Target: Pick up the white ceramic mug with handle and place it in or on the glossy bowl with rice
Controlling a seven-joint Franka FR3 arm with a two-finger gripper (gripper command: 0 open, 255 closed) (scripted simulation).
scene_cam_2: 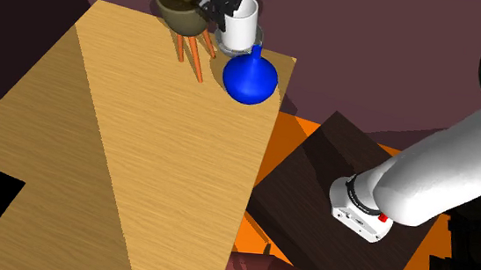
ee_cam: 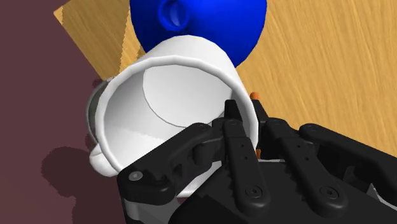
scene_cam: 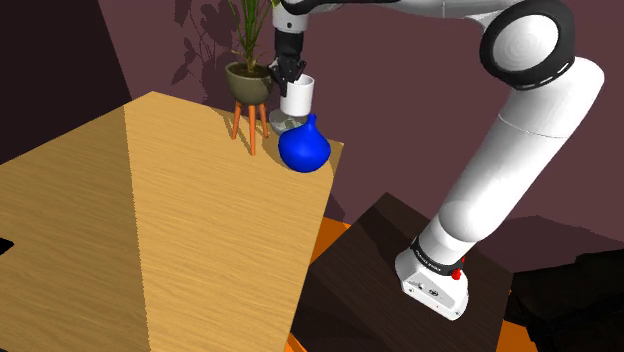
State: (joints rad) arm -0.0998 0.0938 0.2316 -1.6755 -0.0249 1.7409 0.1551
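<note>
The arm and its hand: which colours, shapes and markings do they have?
The arm is made of glossy white, rounded tube segments, with a dark ring around the big joint. Its white foot carries a thin dark band and a small red button. The hand is all black and blocky, with two narrow fingers and round screw heads.

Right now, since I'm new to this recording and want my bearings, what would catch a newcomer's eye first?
The bright blue vase near the wooden table's far corner stands out most. Just behind it the black gripper clasps a white mug by its rim, with a grey bowl beneath it. Beside them, a potted plant stands on orange legs.
</note>
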